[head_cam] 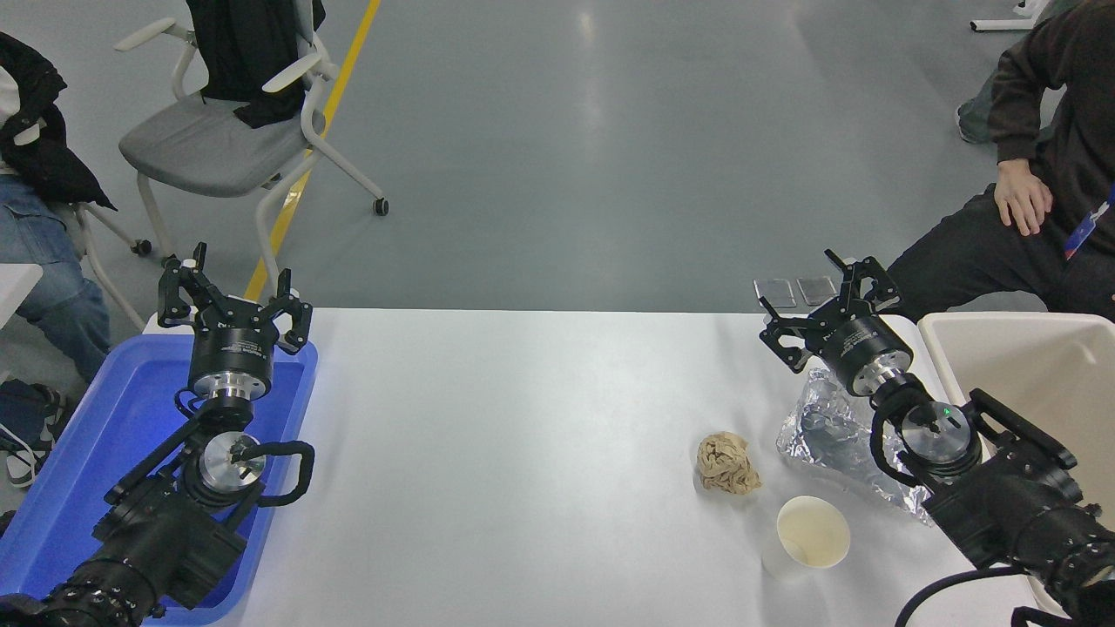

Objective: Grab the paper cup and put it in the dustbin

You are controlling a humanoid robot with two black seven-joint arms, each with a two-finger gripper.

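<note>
While the paper cup (808,538) is standing upright near the table's front, I'm holding the right gripper (823,315) spread and empty (well beyond it) beside the dustbin (941,353); left gripper (233,294) is parked open over the blue tray (61,488).

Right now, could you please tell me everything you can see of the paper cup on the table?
The paper cup is small, plain and white, with a round rim and a cream-coloured inside that looks empty. It stands upright on the white table, near the front edge on the right side. Nothing touches it: the crumpled brown paper ball lies just behind it to the left, the silver foil package behind it to the right. The right gripper is open, farther back, well clear of it.
</note>
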